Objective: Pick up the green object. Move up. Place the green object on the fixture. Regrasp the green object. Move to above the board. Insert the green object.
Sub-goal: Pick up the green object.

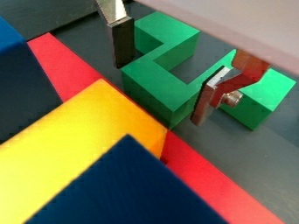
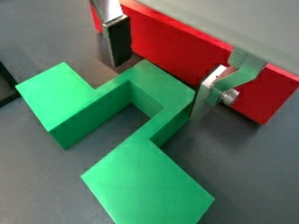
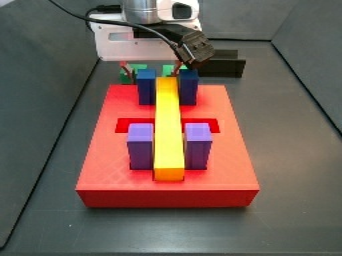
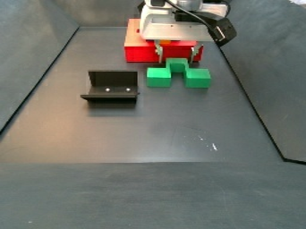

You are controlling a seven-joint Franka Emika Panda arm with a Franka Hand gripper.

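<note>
Green object [image 2: 117, 114]: nearest the lens in a wrist view; bright green, blocky, lying flat on the dark floor, with a notch between its two wide arms. Also in the wrist view over the board [image 1: 176, 74] and, from the side, at [image 4: 176, 74], just beside the board's short edge.
Gripper [image 2: 163, 66]: low over the green object, jaws apart, straddling its narrow centre part. One finger [image 2: 114, 39] stands at one outer flank, the other [image 2: 214, 87] against the opposite flank; whether the pads touch the piece I cannot tell. Seen again at [image 1: 170, 66].
Gripper from the side: white body at [image 4: 171, 36], at 12 o'clock of the scene, hiding part of the board; fingers visible. In a side view from the far end it sits behind the board at [image 3: 150, 42].
Board [image 3: 100, 160]: red slab, carrying a long yellow bar [image 3: 167, 125] down its middle, two purple blocks [image 3: 142, 145] at the near end, two blue blocks [image 3: 146, 85] at the far end.
Board, wrist views: red edge runs just beside the green object [image 2: 176, 39].
Fixture [image 4: 110, 87]: dark bracket, at 9 o'clock of the green object, well apart from it, holding nothing.
Tabletop [image 4: 156, 134]: dark grey, matte.
</note>
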